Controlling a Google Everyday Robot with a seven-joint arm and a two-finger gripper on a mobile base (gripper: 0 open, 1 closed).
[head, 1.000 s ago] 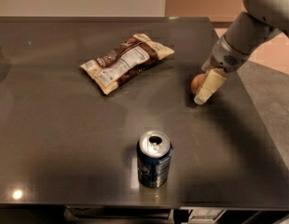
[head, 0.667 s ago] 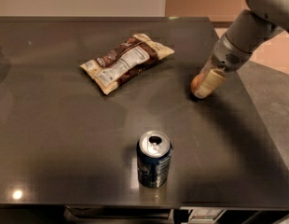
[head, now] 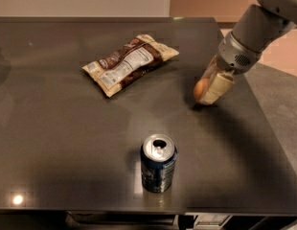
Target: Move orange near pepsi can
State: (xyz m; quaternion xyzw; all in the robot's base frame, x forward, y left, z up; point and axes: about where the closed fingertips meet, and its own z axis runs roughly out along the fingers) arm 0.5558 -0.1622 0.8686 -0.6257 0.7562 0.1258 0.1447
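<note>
Though the claw (head: 209, 91) is down at the orange (head: 200, 88) on the right of the bench (head: 67, 143), the move looks barely begun — the orange lies well apart from the can (head: 158, 163), which stands at the near middle. The orange shows just left of the claw, touching it or nearly so. Whether the claw grips it I cannot tell. Lifting, carrying and setting down by the can are not yet done.

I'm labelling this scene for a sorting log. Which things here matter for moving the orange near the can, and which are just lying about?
In the job: orange, right side of the table; blue can, front centre; tool, right against the orange.
Lying about: snack bag, further back.
</note>
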